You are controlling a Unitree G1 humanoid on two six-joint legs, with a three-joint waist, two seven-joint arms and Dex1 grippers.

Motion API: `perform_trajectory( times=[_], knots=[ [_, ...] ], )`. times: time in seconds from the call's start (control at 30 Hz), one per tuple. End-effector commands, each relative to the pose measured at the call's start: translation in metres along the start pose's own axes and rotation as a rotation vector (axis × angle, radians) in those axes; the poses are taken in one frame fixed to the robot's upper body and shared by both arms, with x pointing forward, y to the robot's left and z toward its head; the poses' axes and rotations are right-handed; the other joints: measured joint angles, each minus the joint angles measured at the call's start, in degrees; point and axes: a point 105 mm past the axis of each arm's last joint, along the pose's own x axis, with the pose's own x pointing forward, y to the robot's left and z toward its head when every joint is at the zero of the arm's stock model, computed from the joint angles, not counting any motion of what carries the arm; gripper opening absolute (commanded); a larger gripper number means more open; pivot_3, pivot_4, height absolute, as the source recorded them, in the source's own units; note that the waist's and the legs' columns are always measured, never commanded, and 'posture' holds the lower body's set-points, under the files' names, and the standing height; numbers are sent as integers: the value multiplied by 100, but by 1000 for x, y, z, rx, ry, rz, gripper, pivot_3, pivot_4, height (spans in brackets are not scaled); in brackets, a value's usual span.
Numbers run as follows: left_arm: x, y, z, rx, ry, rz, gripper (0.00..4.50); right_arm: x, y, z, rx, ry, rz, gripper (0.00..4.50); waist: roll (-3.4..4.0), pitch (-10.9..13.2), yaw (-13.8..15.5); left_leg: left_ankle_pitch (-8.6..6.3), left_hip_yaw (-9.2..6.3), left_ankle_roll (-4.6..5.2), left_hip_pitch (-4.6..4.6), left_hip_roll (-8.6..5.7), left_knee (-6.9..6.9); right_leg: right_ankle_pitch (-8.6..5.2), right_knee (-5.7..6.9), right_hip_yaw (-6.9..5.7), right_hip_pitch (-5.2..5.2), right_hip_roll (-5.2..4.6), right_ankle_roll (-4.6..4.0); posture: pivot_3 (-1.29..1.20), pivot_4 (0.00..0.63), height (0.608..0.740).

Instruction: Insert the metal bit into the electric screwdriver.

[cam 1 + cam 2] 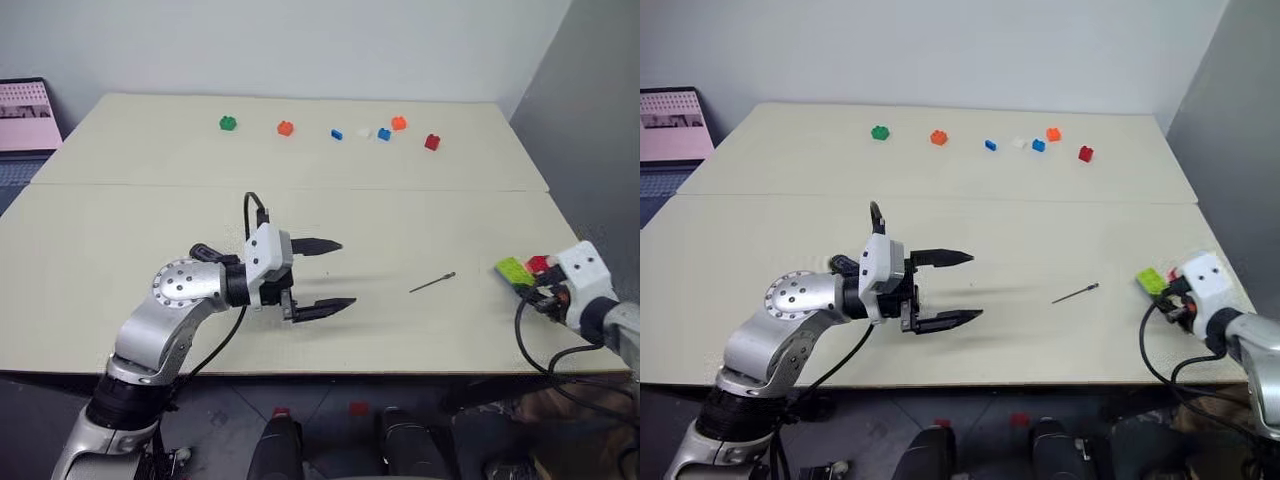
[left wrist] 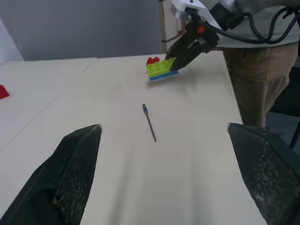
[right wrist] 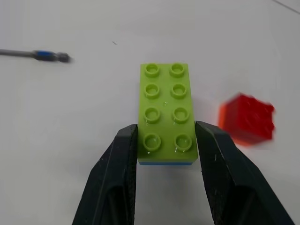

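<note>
The task looks barely begun: the metal bit (image 1: 432, 283) lies loose on the tabletop (image 1: 120, 240), the left gripper (image 1: 325, 276) gapes wide and empty, and the right gripper (image 3: 165, 140) clamps a green brick (image 3: 166, 110).

The metal bit (image 1: 432, 283) lies flat on the table (image 1: 120, 300), in line with the gap between the left gripper's (image 1: 325, 275) spread fingers and well beyond their tips. Past the bit, the right gripper's (image 3: 165, 154) fingers flank a stacked brick (image 3: 165, 105). A single brick (image 3: 247, 118) sits just beside the outer finger. A row of small bricks (image 1: 335, 129) lies along the table's far side.
</note>
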Motion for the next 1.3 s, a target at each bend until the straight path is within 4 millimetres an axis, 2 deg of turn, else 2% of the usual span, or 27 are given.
perform_trajectory(
  times=[0.03,0.13,0.2,0.23,0.4,0.47,0.53,0.67,0.8,0.9,1.1,1.17,1.3],
  knots=[
    [1,2,5,37,-14,-8,4500,-4,-12,-5,21,2,-62,1473,0,0,-3,0,0,0,6,0,0,0,-2,0,6,0,0,0,150,740],
    [1,3,4,41,-13,-8,4500,-2,-16,-8,30,10,-88,1473,0,0,-7,0,1,0,6,-1,4,0,-3,4,7,-2,0,0,150,740],
    [-1,4,4,44,-10,-5,4500,-1,-17,-8,43,5,-90,2172,0,0,-1,0,1,0,5,-2,5,0,-6,4,10,-3,0,0,150,740],
    [-1,4,3,43,-8,-4,4500,-2,-18,-9,50,3,-90,2241,0,0,0,0,0,0,4,-2,4,0,-6,4,11,-3,0,0,150,740],
    [-5,2,1,27,12,-9,4500,-5,-23,-6,70,-20,-89,3695,1,0,2,0,0,0,1,-2,-1,-3,-9,3,10,-2,1,0,150,740],
    [-6,2,0,26,19,-1,4500,-8,-23,-3,66,-31,-67,4039,0,0,3,0,0,0,1,-2,-1,-4,-9,3,10,-2,2,0,150,740],
    [-14,4,-1,32,40,18,4500,-15,-15,9,-6,-66,10,4473,1,0,3,0,0,0,1,-3,0,-4,-9,3,10,-3,2,0,150,740],
    [-39,12,-4,39,126,69,4500,-34,39,43,-178,-179,364,4492,4,3,-47,-1,-1,1,5,0,-7,-5,-7,3,7,-1,2,0,150,740],
    [-62,19,-11,53,221,103,4500,-38,65,64,-246,-237,515,4492,1,4,-67,-1,-3,0,4,0,-2,-5,-10,1,9,-3,2,0,150,740],
    [-93,29,-17,104,339,140,4500,-47,94,89,-361,-338,698,4492,-3,8,-82,-1,2,-1,2,-2,0,-5,-18,1,7,-10,1,0,150,740],
    [-130,43,-27,192,532,120,4500,-60,130,110,-406,-410,952,4492,-9,13,-42,-3,1,-3,-7,0,-17,-9,-24,-4,-8,-11,-6,0,150,740],
    [-135,48,-26,243,587,76,4500,-62,138,115,-415,-424,992,4492,-9,13,-21,-4,3,-6,-25,0,-20,-10,-25,-4,-25,-11,-8,0,150,740],
    [-126,47,-24,280,620,-45,4500,-60,145,115,-416,-421,991,4492,-9,12,89,-4,3,-5,-60,0,-17,-10,-17,-6,-56,-10,-8,0,150,740]
  ],
)
